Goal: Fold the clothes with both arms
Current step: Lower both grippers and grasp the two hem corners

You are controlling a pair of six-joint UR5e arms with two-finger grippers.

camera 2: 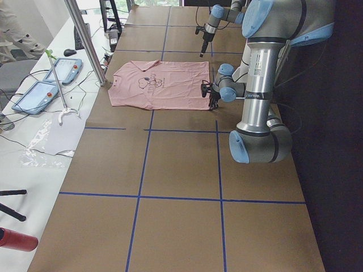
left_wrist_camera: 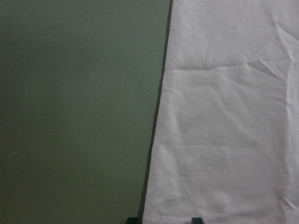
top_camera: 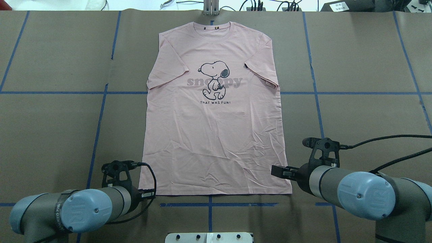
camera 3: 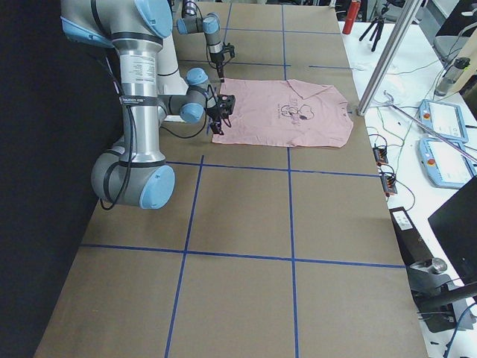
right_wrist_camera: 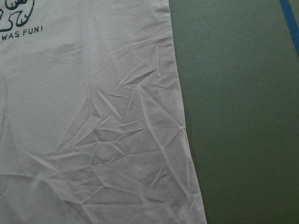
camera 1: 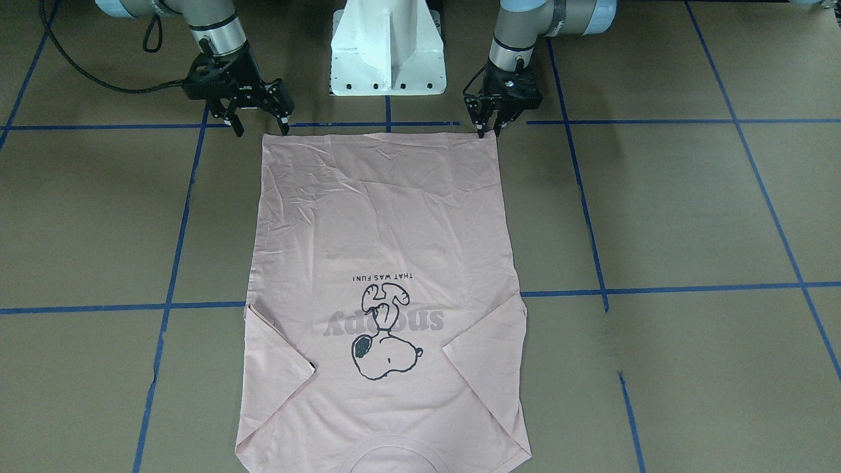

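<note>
Straddling one hem corner, the left gripper (camera 1: 489, 129) has its fingertips (left_wrist_camera: 196, 219) parted only a little, one just off the cloth's edge and one over it. As far as the wrist view shows, nothing is pinched between them. The right gripper (camera 1: 259, 126) is spread wide at the other hem corner and holds nothing (its own camera shows no fingertips, and from the side it seems to ride higher than its partner). The pink T-shirt (top_camera: 216, 135) lies flat and print-up in the middle of the table (camera 1: 690, 217). Its hem is toward the robot, its collar (top_camera: 212, 28) is at the far side, and its sleeves lie in against the body. The cloth is creased near the right gripper's corner.

By my reading, the step in hand is taking hold of the two hem corners, with the fold itself not yet begun. The next move calls for both grippers to settle onto the cloth and close on both layers. They would then lift evenly and carry the hem toward the collar, keeping pace so the edge stays straight.
</note>
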